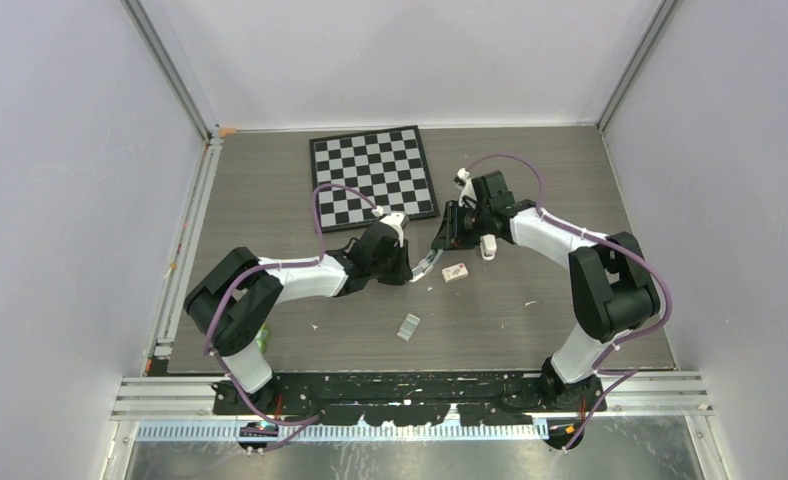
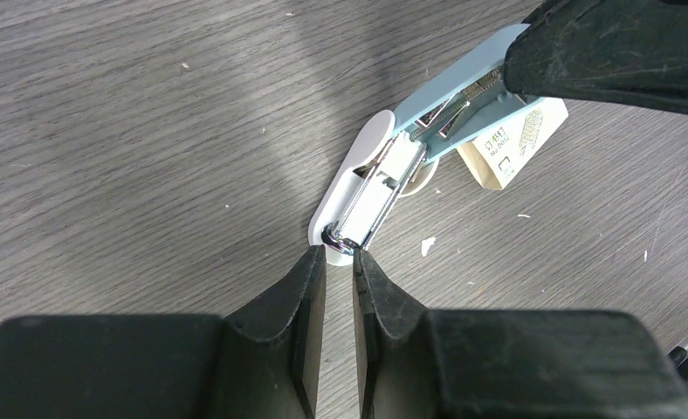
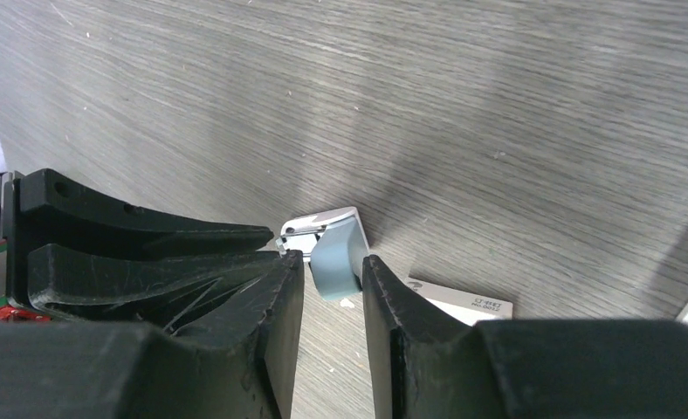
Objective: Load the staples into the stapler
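The stapler [image 1: 428, 262] lies mid-table between my two grippers, hinged open. In the left wrist view its white base and shiny metal channel [image 2: 367, 188] point at my left gripper [image 2: 340, 255], whose tips pinch the base's near end. The light-blue top arm [image 3: 336, 257] is raised and sits between the jaws of my right gripper [image 3: 333, 262], which close on its end. The staples [image 1: 408, 327], a small silvery block, lie loose on the table nearer the arm bases, away from both grippers [image 1: 413, 268] [image 1: 450, 240].
A small tan staple box [image 1: 456, 272] with printed lettering lies just right of the stapler, almost under its raised arm [image 2: 511, 144]. A black-and-white chessboard [image 1: 375, 175] lies at the back. Small white scraps dot the wood-grain table.
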Controlling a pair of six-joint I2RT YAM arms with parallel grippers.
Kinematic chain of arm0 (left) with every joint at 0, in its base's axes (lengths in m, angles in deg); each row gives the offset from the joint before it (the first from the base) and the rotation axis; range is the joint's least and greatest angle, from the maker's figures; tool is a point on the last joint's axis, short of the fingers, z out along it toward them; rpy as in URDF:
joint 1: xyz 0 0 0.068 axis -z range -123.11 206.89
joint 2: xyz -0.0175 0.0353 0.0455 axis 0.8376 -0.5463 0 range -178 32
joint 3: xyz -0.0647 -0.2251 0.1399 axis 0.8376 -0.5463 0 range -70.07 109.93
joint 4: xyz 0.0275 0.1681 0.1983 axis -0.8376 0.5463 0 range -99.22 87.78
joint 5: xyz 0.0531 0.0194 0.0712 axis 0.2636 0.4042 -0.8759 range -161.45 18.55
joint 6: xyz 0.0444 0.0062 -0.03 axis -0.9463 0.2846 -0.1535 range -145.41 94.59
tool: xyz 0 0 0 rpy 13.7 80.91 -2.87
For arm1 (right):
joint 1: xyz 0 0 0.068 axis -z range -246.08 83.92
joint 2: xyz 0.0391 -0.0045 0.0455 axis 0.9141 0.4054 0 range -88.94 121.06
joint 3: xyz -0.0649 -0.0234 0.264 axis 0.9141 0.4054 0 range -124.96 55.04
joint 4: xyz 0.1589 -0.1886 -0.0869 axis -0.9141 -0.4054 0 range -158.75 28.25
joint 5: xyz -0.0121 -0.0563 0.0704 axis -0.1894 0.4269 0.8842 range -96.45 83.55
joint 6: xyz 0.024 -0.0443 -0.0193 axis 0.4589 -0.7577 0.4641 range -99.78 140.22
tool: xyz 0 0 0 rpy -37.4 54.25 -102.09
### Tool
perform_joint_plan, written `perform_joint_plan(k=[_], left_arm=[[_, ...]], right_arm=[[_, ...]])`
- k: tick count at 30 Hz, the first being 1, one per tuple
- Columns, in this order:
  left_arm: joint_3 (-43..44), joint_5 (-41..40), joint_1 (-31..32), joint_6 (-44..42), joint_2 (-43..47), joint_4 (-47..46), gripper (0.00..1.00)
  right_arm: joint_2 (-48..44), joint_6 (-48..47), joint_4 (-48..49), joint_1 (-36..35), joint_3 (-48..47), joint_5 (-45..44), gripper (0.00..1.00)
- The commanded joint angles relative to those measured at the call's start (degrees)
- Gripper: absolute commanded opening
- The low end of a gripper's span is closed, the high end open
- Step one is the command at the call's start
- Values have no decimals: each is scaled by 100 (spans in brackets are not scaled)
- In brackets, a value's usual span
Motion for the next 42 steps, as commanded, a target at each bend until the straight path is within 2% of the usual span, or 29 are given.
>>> perform_joint_plan(k=[1, 10, 24, 34, 42], left_arm=[[82, -103, -20, -47, -50, -227, 19], [74, -108, -25, -41, -33, -235, 20], [82, -130, -21, -28, -62, -253, 19], [35, -165, -25, -25, 55, -234, 19], [-23, -217, -25, 14, 307, -186, 19]], right_arm=[[-3, -79, 195, 2, -172, 363, 35], [-215, -38, 301, -138, 52, 536, 35], [-244, 74, 362, -596, 205, 229, 31], [-343, 106, 169, -928, 264, -210, 39], [-526, 113, 63, -931, 319, -503, 31]])
